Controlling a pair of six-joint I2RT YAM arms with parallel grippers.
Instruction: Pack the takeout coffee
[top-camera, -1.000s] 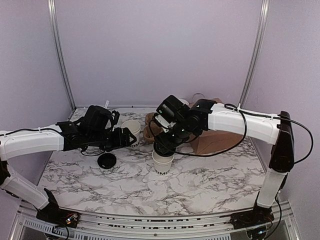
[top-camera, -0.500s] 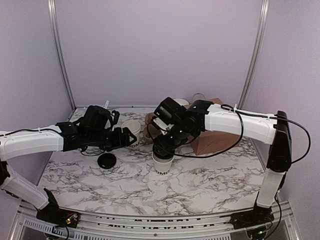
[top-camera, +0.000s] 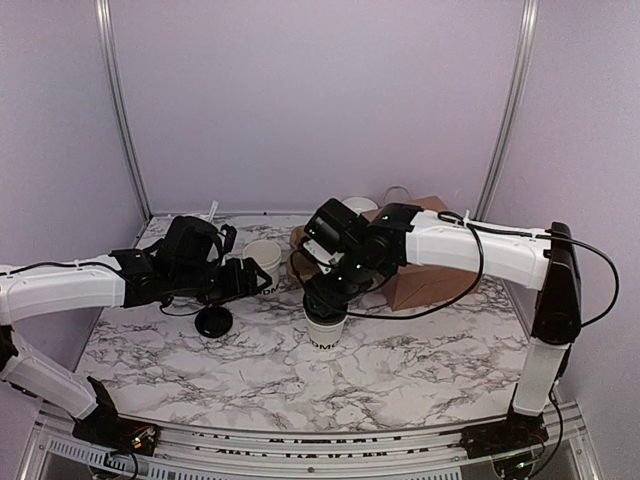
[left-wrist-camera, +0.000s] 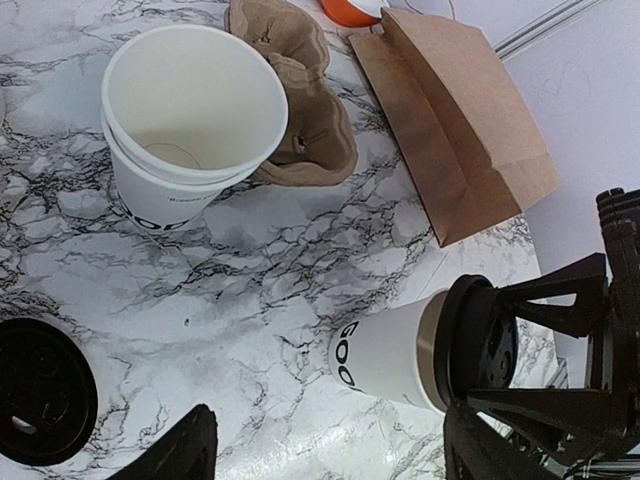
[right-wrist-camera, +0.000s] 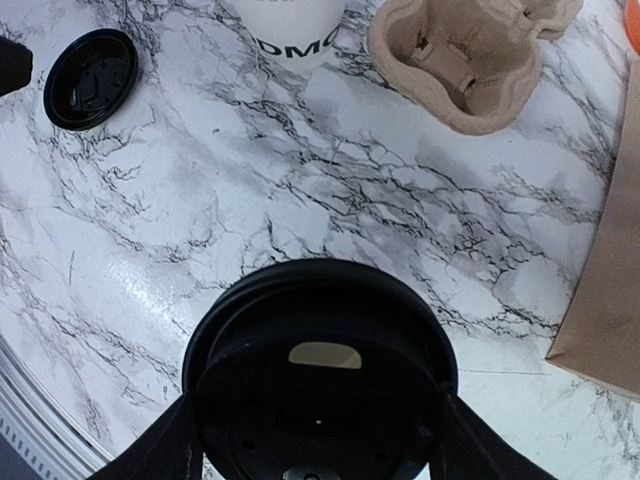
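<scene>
Squarely above the takeout coffee (top-camera: 325, 333), the right hand (top-camera: 325, 302) pinches its lid, not yet fitted.
The coffee stands upright near the middle of the marble tabletop (top-camera: 420, 360), dark lettering on its side. The right hand's two fingers are pressed to opposite edges of the lid. At 9 o'clock from the coffee a loose black lid (left-wrist-camera: 40, 390) lies flat. At 10 o'clock stands an open white paper cup (left-wrist-camera: 190, 110). The left hand (top-camera: 258, 282) hangs just beside that cup, its fingers (left-wrist-camera: 190, 450) spread wide with nothing between them. At 12 o'clock, just beyond the coffee, sits a brown moulded-pulp cup tray (right-wrist-camera: 460, 60), close beside the open cup. At 2 o'clock a brown paper bag (left-wrist-camera: 460, 130) lies on its side.
</scene>
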